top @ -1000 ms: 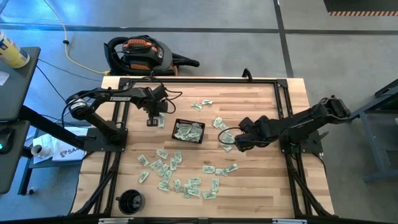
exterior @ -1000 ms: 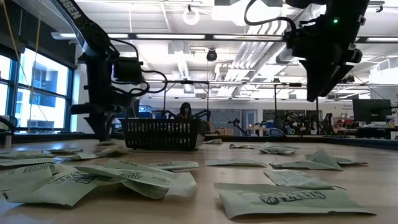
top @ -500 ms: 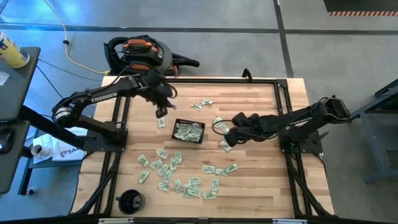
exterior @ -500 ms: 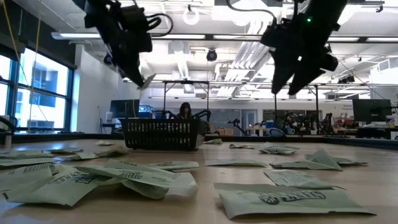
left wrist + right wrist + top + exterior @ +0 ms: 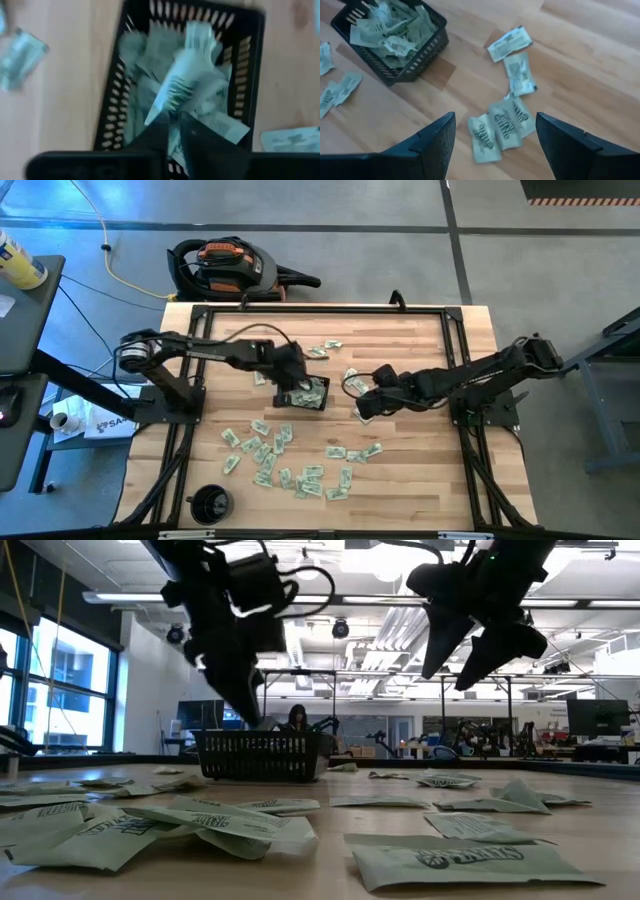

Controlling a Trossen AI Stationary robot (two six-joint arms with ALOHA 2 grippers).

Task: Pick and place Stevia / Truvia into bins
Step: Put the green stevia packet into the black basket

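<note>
Wooden table [image 5: 420,340] strewn with sachets, a black mesh tray [image 5: 322,397] near its middle; both arms up off the wood.

Left gripper [image 5: 297,383] hangs over the tray's near edge; in its wrist view a pale green sachet [image 5: 182,82] sticks out from between its fingertips above the tray, which is full of packets, though whether the fingers grip it or have let go I cannot tell. Right gripper [image 5: 362,402] hovers just beside the tray with fingers [image 5: 436,145] spread wide and nothing between them, above a small cluster of sachets [image 5: 501,126]; many more sachets [image 5: 290,465] lie scattered toward the table's front edge; a round black cup [image 5: 210,503] stands at the front left corner.
</note>
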